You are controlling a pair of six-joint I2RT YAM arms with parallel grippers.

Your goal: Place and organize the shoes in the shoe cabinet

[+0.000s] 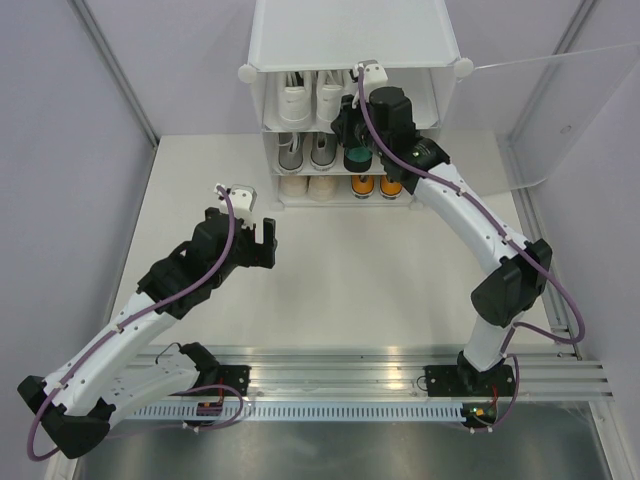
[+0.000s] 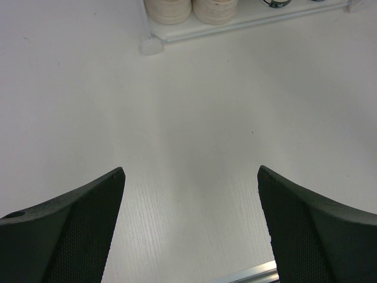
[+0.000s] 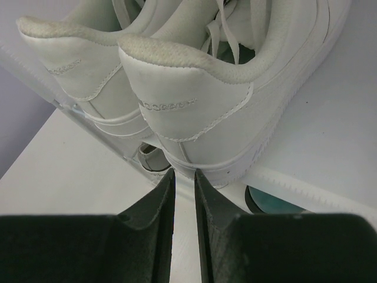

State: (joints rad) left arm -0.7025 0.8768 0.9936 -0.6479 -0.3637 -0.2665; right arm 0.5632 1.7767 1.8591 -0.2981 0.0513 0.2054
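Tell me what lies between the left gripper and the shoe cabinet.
Only bare white table lies between the open left gripper and the cabinet, right up to its bottom shelf, as the left wrist view shows.

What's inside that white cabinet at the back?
Top: white sneakers. Middle: grey lace-ups. Bottom: cream pair and orange pair. The right arm covers most of the green shoes beside the grey ones.

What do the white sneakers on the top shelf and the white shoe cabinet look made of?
White sneakers: smooth leather or faux leather, matte, with stitched seams and a fabric-lined collar. White shoe cabinet: likely plastic panels, smooth, joined by round corner connectors.
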